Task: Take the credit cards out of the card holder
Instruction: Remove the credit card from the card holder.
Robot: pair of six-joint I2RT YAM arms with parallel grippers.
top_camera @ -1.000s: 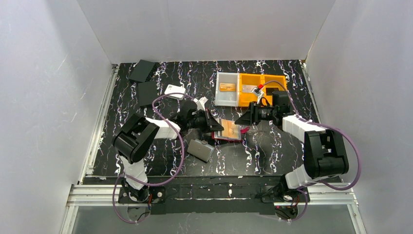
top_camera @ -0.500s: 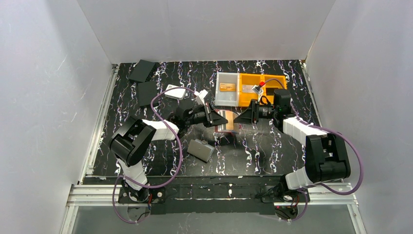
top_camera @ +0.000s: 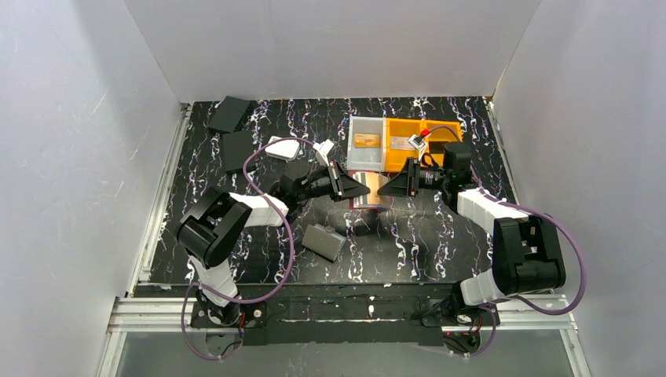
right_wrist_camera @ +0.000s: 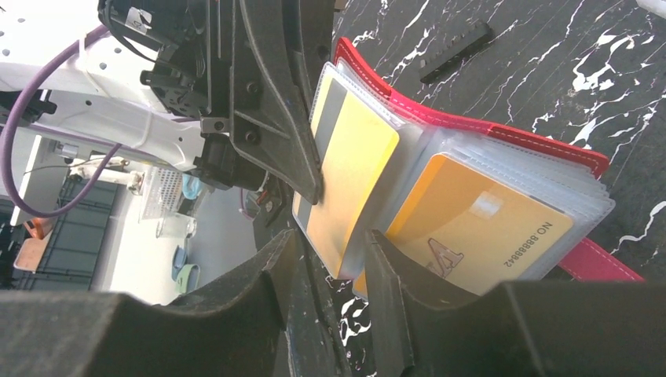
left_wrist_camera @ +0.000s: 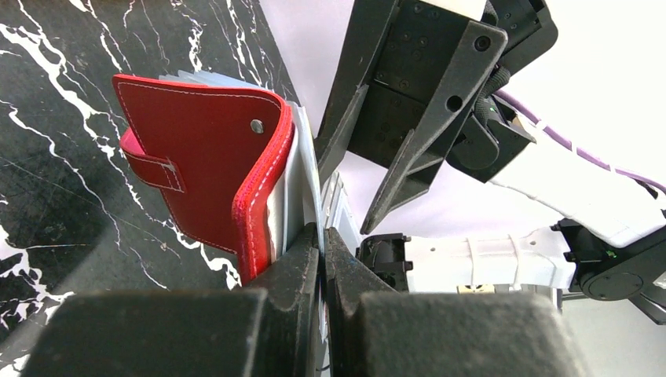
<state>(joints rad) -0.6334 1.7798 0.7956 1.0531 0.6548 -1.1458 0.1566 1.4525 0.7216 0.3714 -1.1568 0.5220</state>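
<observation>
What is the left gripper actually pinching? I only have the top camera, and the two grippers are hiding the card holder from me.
Observer: In the left wrist view, the left gripper is shut on a clear sleeve page of the red card holder.
Operator: Is the right one on a card?
Observer: Not clamped. In the right wrist view, the right gripper is open, and the lower corner of a yellow card sits between its fingers.
Operator: Any other cards inside?
Observer: Yes, a second gold card sits in the next sleeve, with a number printed on it.
</observation>
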